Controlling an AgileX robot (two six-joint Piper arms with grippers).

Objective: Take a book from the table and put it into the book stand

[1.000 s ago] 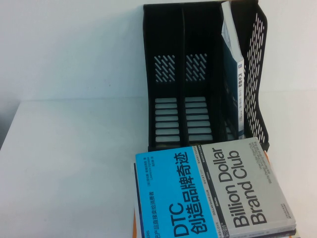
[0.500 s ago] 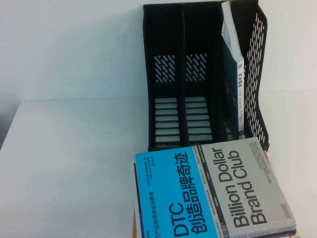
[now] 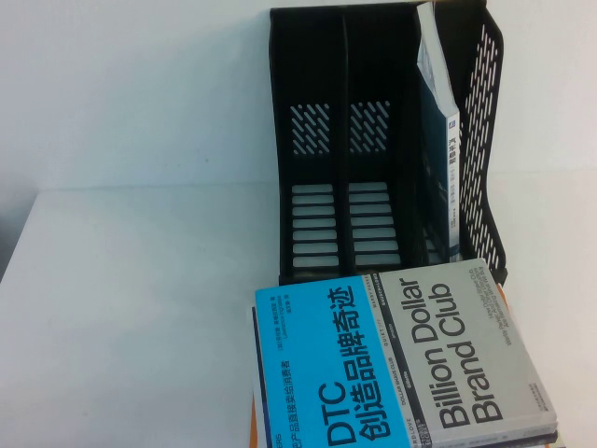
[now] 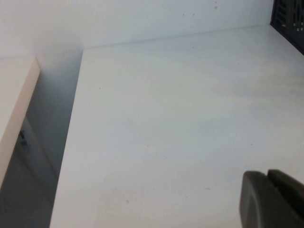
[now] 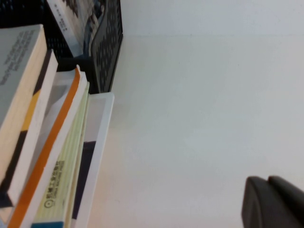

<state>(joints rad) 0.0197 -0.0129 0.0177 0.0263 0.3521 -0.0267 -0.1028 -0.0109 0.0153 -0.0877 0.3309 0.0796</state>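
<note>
The blue and grey "DTC / Billion Dollar Brand Club" book [image 3: 396,359] lies flat on top of a stack at the table's [image 3: 131,308] front right; its page edge shows in the right wrist view [image 5: 19,95]. The black three-slot book stand [image 3: 373,140] stands upright behind it, with a dark teal book [image 3: 438,140] leaning in its right slot; the other two slots hold nothing. My left gripper [image 4: 267,176] is shut and empty above bare table, far left of the stand. My right gripper [image 5: 267,181] is shut and empty, right of the stack. Neither gripper shows in the high view.
Under the top book lie more books with orange and white edges [image 5: 52,147]. The stand's perforated side [image 5: 107,42] shows in the right wrist view, its corner [image 4: 289,19] in the left wrist view. The table's left edge [image 4: 71,137] drops to a gap beside a beige surface [image 4: 14,95].
</note>
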